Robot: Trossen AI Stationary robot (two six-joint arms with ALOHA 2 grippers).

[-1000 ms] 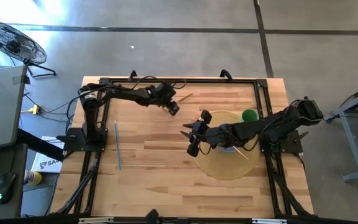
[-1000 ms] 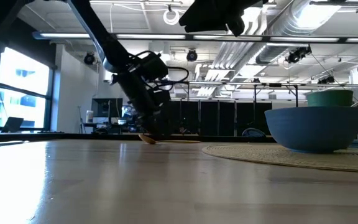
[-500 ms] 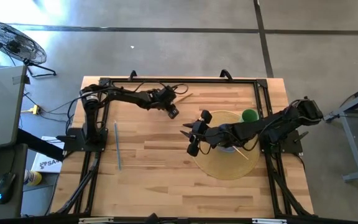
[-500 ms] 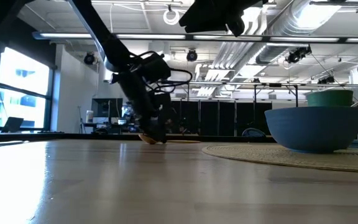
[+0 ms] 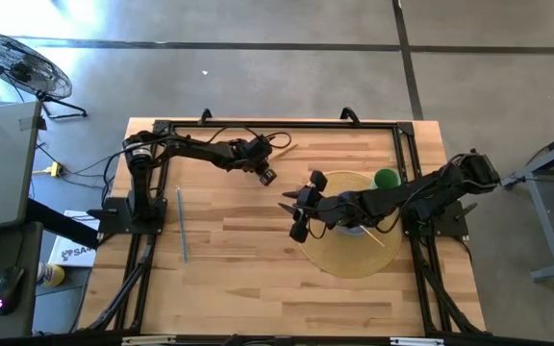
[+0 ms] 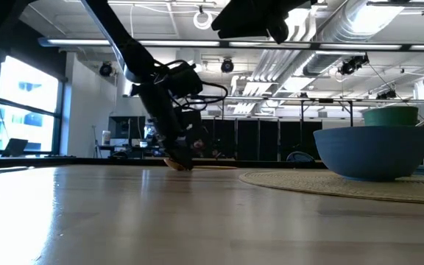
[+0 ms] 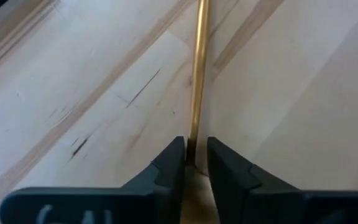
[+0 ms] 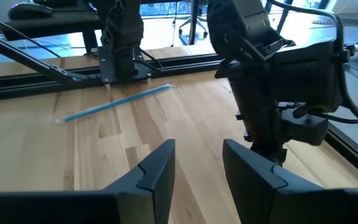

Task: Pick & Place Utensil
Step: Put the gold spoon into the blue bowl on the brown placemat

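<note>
A thin wooden utensil [image 5: 285,150] lies flat on the table near the far edge; its handle [image 7: 197,74] runs away from my left gripper. My left gripper [image 5: 267,175] slants down onto the table and is closing on the utensil. In the low view the utensil's tan wider end [image 6: 174,164] rests on the wood beside the fingers. My right gripper [image 5: 293,218] hovers open above the table at the left edge of the round woven mat [image 5: 339,255], with nothing between its fingers [image 8: 160,165]. My left gripper is closing its two fingers around the utensil's handle [image 7: 193,146], close to the wider end. The fingers come slanting down from the table's left and lie along the handle. The utensil lies flat on the table.
A blue bowl [image 6: 374,151] and a green cup [image 5: 386,179] stand on the mat, and a stick leans in the bowl. A light-blue rod [image 5: 181,223] lies near the left arm's base. Black frame rails edge the table. Bare wood spans the near half.
My left gripper has shifted a little toward the table's near edge and sunk onto the utensil, tipping more steeply down. The utensil has stayed where it lay.
</note>
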